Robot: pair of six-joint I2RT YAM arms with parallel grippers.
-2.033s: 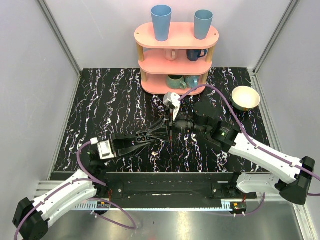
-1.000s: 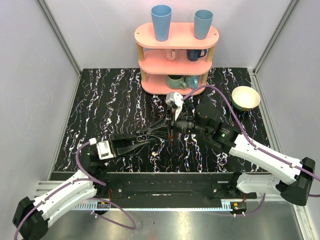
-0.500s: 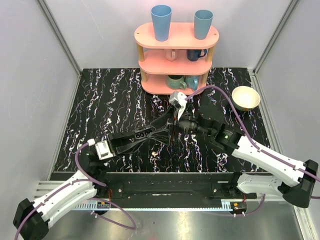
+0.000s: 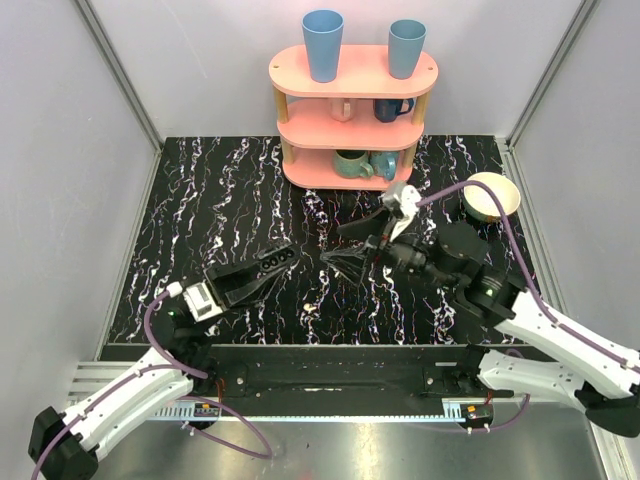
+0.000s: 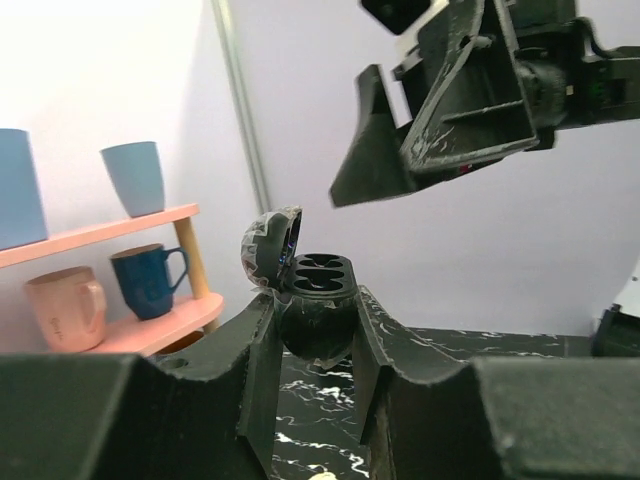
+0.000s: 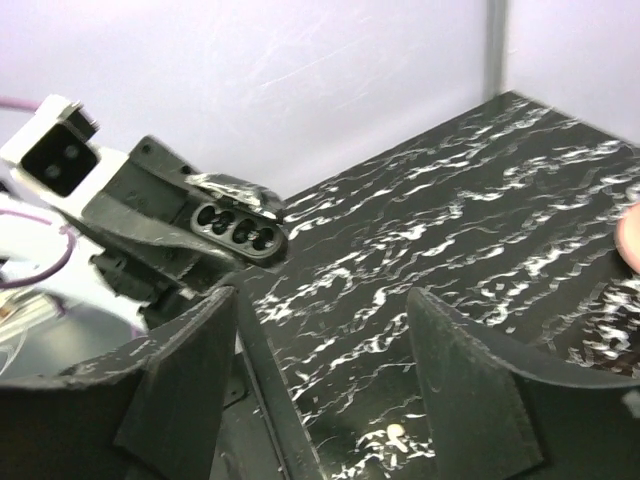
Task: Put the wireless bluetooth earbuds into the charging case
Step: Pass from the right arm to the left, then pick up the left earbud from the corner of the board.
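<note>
My left gripper (image 4: 272,261) is clamped narrow on the case (image 5: 318,288), one finger on each side of its rounded body. The case is dark and marbled like the table (image 4: 210,200), and I hold it up off that surface with its opening facing upward. Its lid (image 5: 271,245) is swung open and stands at the side toward the shelf. The sockets inside look dark, and I cannot tell whether anything sits in them.

My right gripper (image 6: 322,300) is spread wide and holds nothing. It hangs near the case, a little above it on the right, and does not touch it. In my right wrist view the case points toward me from the upper left, and only bare table shows between my two fingers. On that patch of table, low in the view, lies a tiny pale earbud (image 6: 397,434), touching neither finger. I can see only this one.

At the far edge stands a pink shelf (image 4: 352,72) with blue cups (image 4: 322,44) on top. A cream bowl (image 4: 491,196) sits to its right.
</note>
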